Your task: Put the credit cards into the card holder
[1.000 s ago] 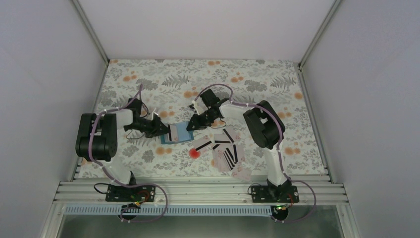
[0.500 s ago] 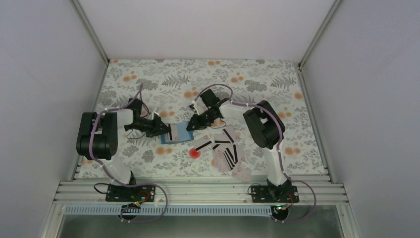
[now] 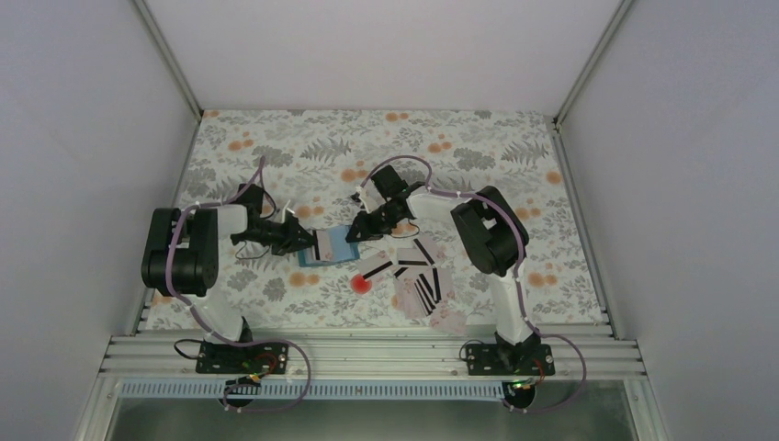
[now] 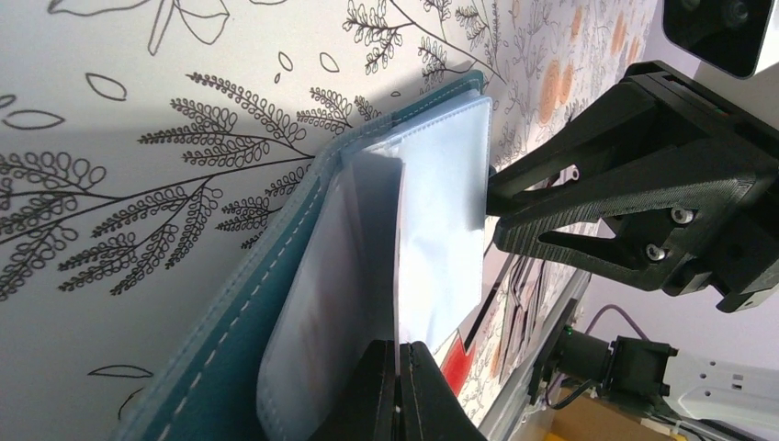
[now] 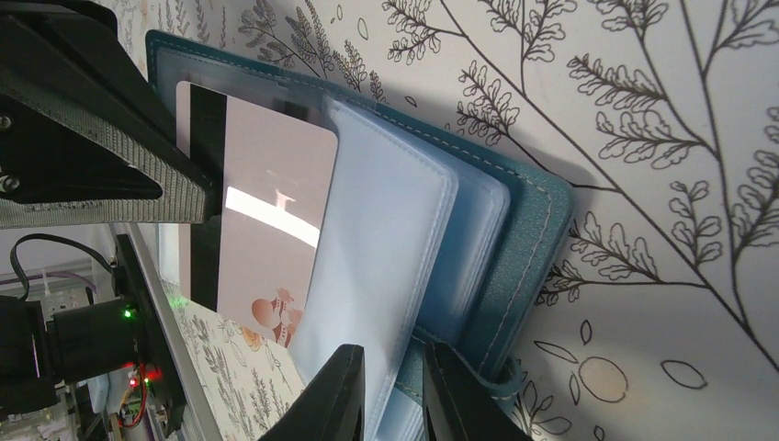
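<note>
With the left claw [image 4: 397,397] clamped on a credit card [image 5: 266,211] over the card holder [image 5: 525,241] just ahead, and the right claw [image 5: 395,397] pinching that holder by a sleeve [image 5: 386,239] – a skewed push could buckle the card outside the pocket.

From above, the blue folding card holder [image 3: 331,250] shows only as a small patch between the left gripper [image 3: 308,241] and the right gripper [image 3: 356,231]. These cover its ends, and their fingertips are too small to tell apart there. The loose pale plastic cards [image 3: 418,276] overlap, so their number cannot be told. In the left wrist view, the bottom edge cuts off the holder's near end and the left fingers [image 4: 363,404]. In the right wrist view, the left gripper's finger hides part of the striped edge of the pale black-striped card [image 5: 266,220]. One corner slips under a pale blue sleeve [image 5: 386,239], and the right fingers [image 5: 326,404] run out of frame.
</note>
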### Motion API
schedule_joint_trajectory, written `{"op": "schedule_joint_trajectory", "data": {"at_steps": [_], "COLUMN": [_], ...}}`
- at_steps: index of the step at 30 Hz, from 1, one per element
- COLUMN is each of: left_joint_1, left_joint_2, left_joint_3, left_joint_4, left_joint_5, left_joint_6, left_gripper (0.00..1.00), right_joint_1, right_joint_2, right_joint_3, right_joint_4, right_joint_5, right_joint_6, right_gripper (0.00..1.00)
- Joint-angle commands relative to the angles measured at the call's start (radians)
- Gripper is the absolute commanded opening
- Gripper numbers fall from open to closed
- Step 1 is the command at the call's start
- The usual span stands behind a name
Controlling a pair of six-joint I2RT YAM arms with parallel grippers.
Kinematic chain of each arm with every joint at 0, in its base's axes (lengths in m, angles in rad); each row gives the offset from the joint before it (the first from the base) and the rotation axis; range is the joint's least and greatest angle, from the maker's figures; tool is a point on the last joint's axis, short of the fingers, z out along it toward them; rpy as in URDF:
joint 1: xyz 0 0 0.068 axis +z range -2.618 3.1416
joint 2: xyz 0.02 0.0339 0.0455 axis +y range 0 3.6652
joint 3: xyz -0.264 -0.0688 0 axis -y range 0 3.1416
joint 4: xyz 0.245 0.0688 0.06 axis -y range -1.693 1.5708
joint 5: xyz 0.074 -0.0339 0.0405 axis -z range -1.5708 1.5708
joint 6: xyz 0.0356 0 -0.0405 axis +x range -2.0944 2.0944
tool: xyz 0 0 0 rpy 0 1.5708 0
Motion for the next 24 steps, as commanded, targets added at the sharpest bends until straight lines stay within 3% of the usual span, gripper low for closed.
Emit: {"op": "schedule_joint_trajectory", "data": {"at_steps": [1,18,24], "left_joint_1": [0.004,-0.005,-0.005], "left_joint_2": [0.015,0.027,0.014], "left_joint_3": [-0.02,-0.042,-0.019], "left_joint_4": [0.042,0.112,0.027], "left_joint_5": [0.006,0.046,-0.023], "left_joint_6": [0.009,-0.033,-0.002], "left_gripper": [0.02,0.02,0.02], "right_joint_1": [0.015,0.017,0.018], "right_joint_2": [0.039,0.043,0.042], "right_joint_3": [-0.021,-0.021,-0.022], "right_joint_4": [-0.014,-0.011,-0.009], "right_joint_5": [0.003,0.0,0.002], "right_joint_6": [-0.016,-0.012,-0.012], "right_gripper": [0.18,0.18,0.18]}}
